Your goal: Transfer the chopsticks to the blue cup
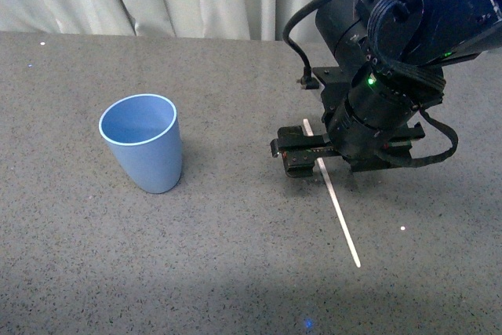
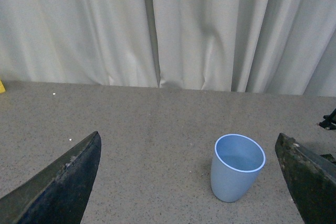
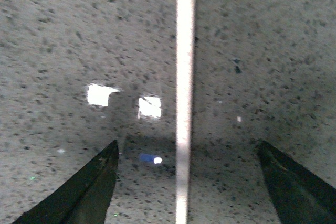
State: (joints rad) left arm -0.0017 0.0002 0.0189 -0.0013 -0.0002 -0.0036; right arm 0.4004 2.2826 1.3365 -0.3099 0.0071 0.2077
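No words, numbers, brand marks or signs can be read in any view. The blue cup (image 1: 143, 147) has a plain wall, and the dark arm (image 1: 408, 29) to its right carries no legible lettering.

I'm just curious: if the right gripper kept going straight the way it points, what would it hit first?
Probably the chopstick, lying on the table centred between the right gripper's open jaws; depth is unclear.

front, left wrist share blue cup (image 1: 143, 151)
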